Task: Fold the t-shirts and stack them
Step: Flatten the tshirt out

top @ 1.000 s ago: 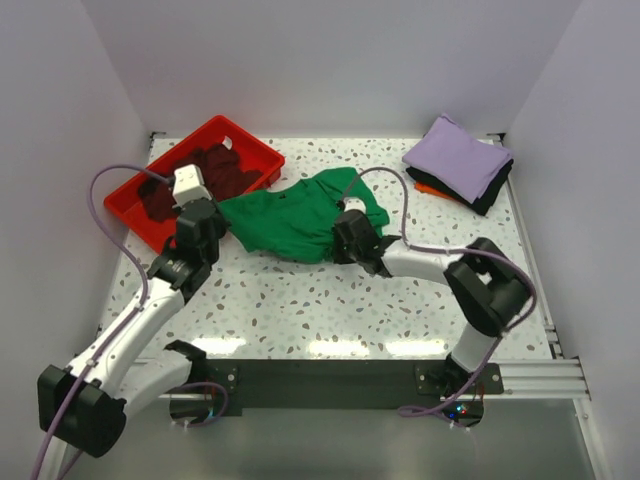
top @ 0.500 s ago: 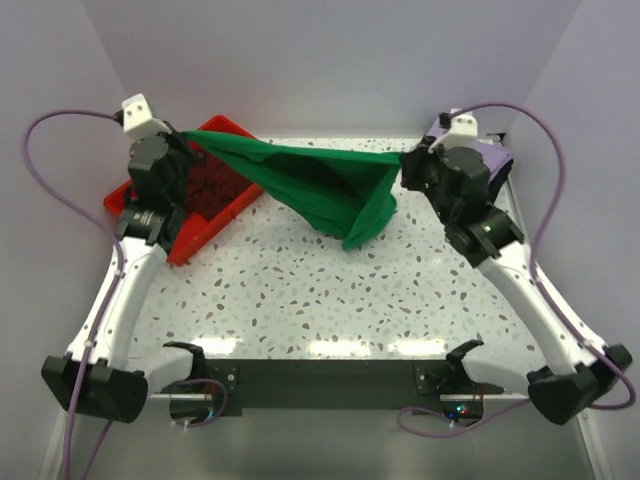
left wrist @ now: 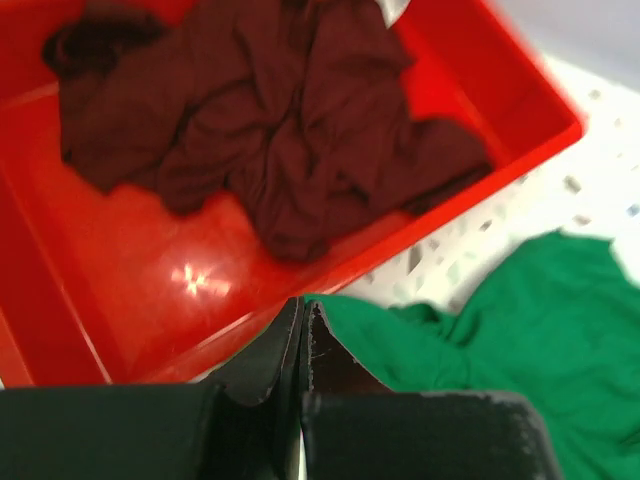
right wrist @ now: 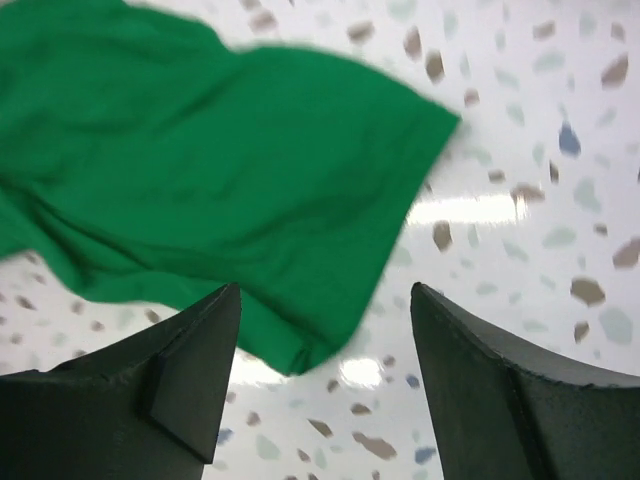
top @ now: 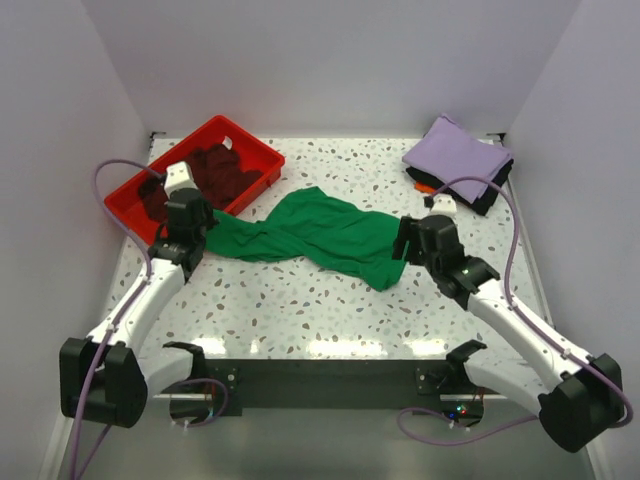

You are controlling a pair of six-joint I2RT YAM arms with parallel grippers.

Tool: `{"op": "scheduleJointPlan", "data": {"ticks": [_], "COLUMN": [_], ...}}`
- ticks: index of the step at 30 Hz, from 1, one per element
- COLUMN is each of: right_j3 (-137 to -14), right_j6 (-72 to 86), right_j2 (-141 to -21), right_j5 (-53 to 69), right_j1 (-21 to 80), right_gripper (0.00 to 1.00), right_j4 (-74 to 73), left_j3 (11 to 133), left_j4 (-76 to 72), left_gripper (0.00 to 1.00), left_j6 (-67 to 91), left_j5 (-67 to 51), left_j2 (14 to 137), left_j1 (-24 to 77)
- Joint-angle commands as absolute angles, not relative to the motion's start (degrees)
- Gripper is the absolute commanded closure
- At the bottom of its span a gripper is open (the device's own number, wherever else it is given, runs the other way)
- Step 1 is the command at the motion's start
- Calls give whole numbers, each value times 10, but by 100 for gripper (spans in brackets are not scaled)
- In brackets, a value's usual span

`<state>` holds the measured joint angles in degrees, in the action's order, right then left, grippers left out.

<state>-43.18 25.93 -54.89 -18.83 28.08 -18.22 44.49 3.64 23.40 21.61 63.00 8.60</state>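
The green shirt (top: 320, 235) lies on the table (top: 330, 310) as a long, twisted band rather than a flat sheet. Its long axis runs from one gripper straight to the other, with the right end a little closer to the arm bases.

The left gripper (top: 193, 232) is closed tight. In its wrist view the cloth's edge runs right up to the meeting fingertips, so it appears to pinch the shirt's left end, though the pinched bit itself is hidden. The right gripper (top: 405, 245) stands wide open and holds nothing. Its wrist view shows the shirt's other end just ahead of and below the fingers, with a corner pointing off toward the right finger and bare speckled table beyond.

The next move seems to turn on that free right end. The right arm is plainly the nearer one, and the cloth lies directly in front of its open fingers, so a short reach forward and down should meet it. The band probably needs untwisting and spreading before any fold.

Just ahead of the left fingers sits the red tray (top: 130, 205) with a maroon shirt (top: 215, 170) crumpled inside, so there is little room that way. Beyond the right fingers, apart from the green cloth, is only bare table. The widest open room is on the base side of the band.
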Motion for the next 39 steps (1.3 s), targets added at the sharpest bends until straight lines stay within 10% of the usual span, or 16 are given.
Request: {"op": "scheduleJointPlan", "data": {"ticks": [1,14,39], "right_j3": [-403,-288,-265], "right_j6": [300,359,535], "right_j2": [-550,-599,-628], "right_j5": [-223,-64,-242], "right_j1": [280,298,586], "right_gripper": [27,39,42], "right_j4": [-172,-69,-176], "left_j3": [426,406,391], "left_j4": [-18,-47,-58], "left_gripper": [100,100,100], "left_j6": [242,243,245], "left_j5": [220,171,162], "left_j2": [625,632,584], "left_j1": [83,83,83]}}
